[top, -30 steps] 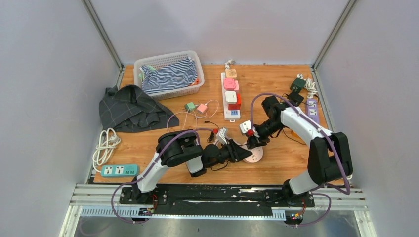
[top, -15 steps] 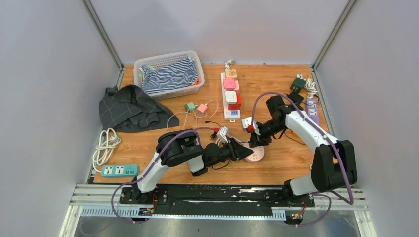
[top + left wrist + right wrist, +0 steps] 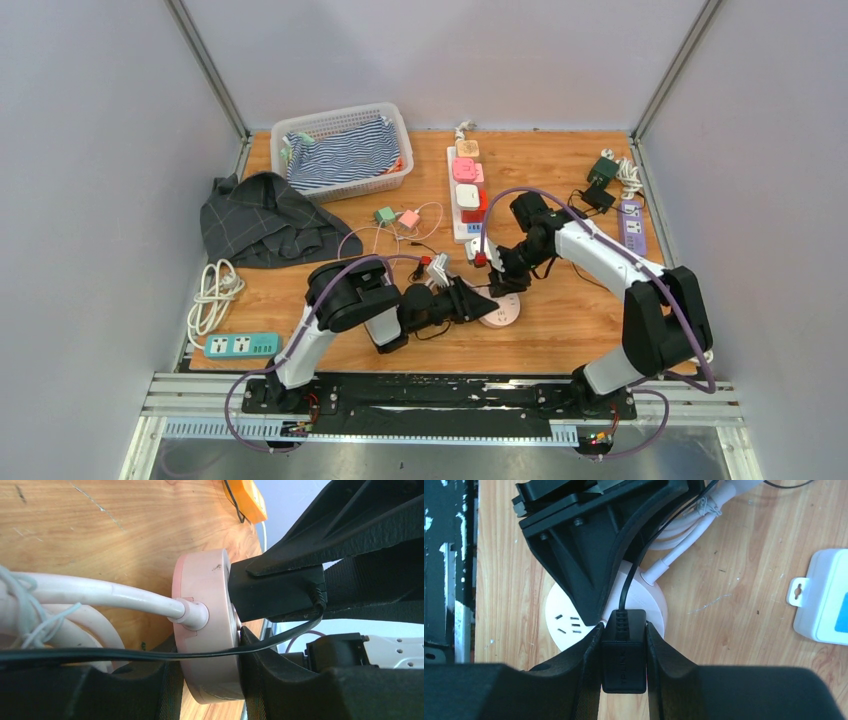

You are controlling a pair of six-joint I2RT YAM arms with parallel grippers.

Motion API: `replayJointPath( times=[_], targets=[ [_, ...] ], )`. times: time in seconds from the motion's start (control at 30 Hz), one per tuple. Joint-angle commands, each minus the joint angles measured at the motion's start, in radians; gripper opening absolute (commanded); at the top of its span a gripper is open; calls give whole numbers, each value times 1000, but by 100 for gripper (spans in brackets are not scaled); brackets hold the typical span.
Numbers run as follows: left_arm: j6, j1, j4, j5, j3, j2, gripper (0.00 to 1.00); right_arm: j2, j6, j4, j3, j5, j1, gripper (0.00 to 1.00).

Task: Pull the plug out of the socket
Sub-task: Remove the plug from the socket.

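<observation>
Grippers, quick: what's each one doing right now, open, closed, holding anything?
Left gripper: closed on the round pink socket.
Right gripper: closed on the black plug.

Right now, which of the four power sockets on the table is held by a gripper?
The round pink socket, clamped in the left gripper. The white strip, teal strip and purple strip are long and lie untouched.

We take this for a robotics lab test cell: plain grey panel walls (image 3: 90, 150) in metal framing close in a wooden table (image 3: 580, 325), the left arm (image 3: 345, 300) and right arm (image 3: 600, 250) are bolted to a black rail (image 3: 440, 392), and assorted oddments lie about, among them a white power strip (image 3: 466, 190) and a plastic basket (image 3: 335, 118)
</observation>
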Motion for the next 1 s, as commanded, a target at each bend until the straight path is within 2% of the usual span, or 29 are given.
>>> replayJointPath(
  times=[0.0, 0.1, 0.2, 0.33, 0.4, 0.53, 0.6, 0.67, 0.7, 0.8, 0.97],
  targets=[
    [63, -9, 64, 91, -7, -76, 3, -29, 241, 167, -15, 78, 30, 0],
    [-5, 6, 64, 97, -16, -87, 2, -48, 282, 205, -32, 58, 25, 0],
    [-51, 12, 64, 99, -14, -76, 3, -56, 281, 200, -41, -39, 36, 0],
    [-112, 12, 66, 107, -12, -59, 2, -91, 210, 157, -58, -94, 138, 0],
    [-121, 14, 66, 105, -25, -68, 2, -101, 232, 172, -54, -59, 167, 0],
    [-120, 29, 65, 86, -88, -109, 2, -88, 358, 278, -46, 174, 161, 0],
    [-120, 38, 66, 75, -119, -129, 1, -92, 392, 303, -44, 237, 139, 0],
    [-123, 43, 66, 73, -141, -145, 1, -115, 380, 286, -52, 191, 123, 0],
    [-126, 45, 66, 75, -146, -151, 1, -129, 329, 245, -56, 80, 123, 0],
    [-135, 49, 64, 91, -144, -164, 0, -153, 47, 38, -68, -194, 141, 0],
    [-133, 49, 63, 103, -130, -156, 0, -142, 52, 37, -67, -166, 185, 0]
  ],
)
